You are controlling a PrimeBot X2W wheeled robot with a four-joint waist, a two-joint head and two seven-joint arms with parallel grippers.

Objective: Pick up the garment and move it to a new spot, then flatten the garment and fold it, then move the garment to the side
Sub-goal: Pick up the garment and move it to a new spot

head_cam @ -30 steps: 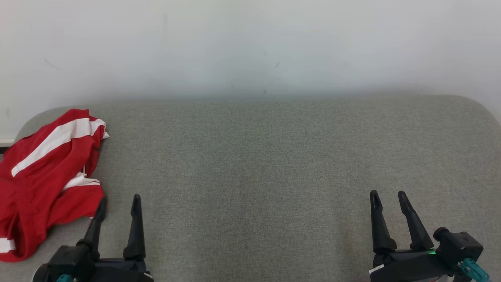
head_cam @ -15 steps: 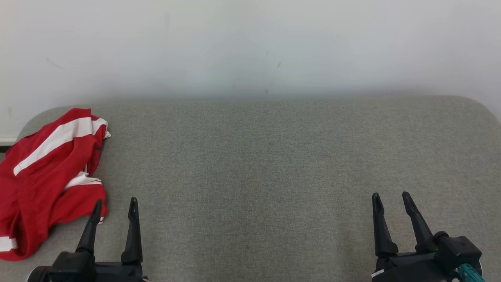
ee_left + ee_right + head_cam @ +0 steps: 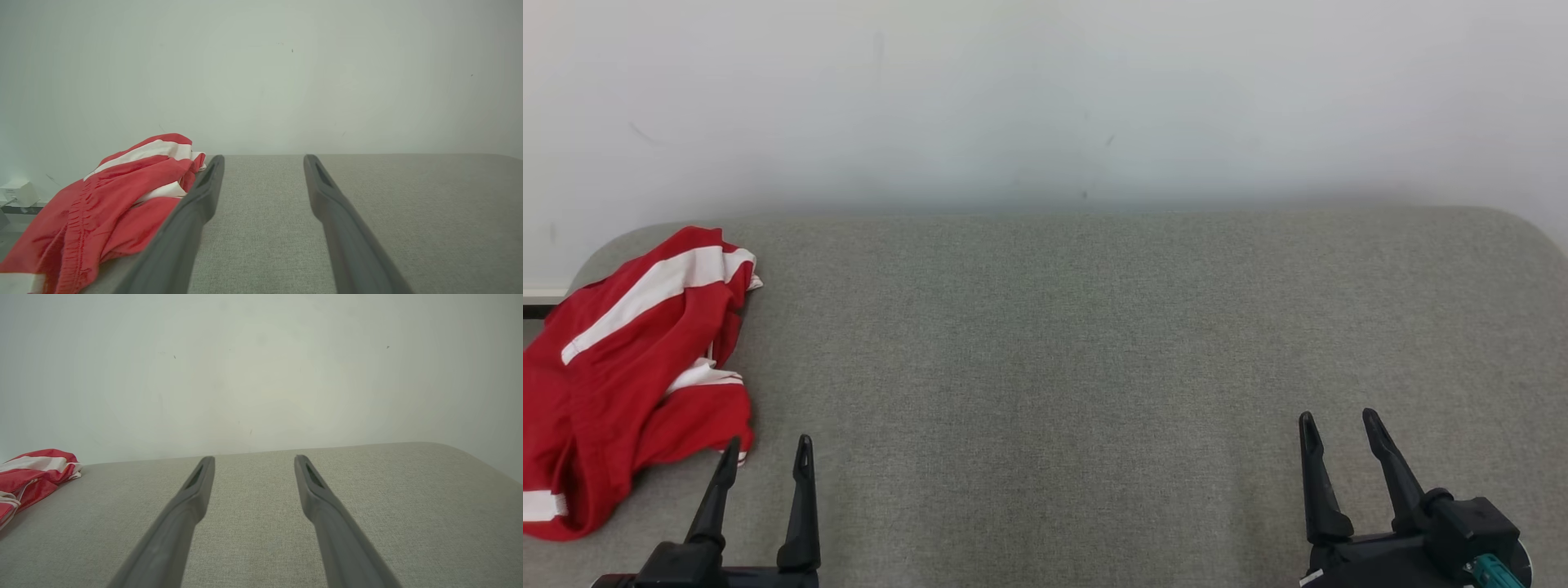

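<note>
The garment [image 3: 621, 367] is red with white stripes and lies crumpled at the left end of the grey padded table [image 3: 1094, 343]. It also shows in the left wrist view as a rumpled heap [image 3: 106, 204] and at the left edge of the right wrist view [image 3: 32, 473]. My left gripper [image 3: 768, 445] stands open at the lower left, just right of the garment's near edge, with nothing between its fingers. My right gripper [image 3: 1339, 418] stands open at the lower right, far from the garment, holding nothing.
A pale wall [image 3: 1045, 98] runs along the table's far edge. The table's corners are rounded at the far left and far right. A small white box [image 3: 18, 192] sits by the wall beyond the garment in the left wrist view.
Both grippers have drawn back toward the bottom edge of the head view. The whole picture has shifted slightly, so the camera moved; the garment lies as before.
</note>
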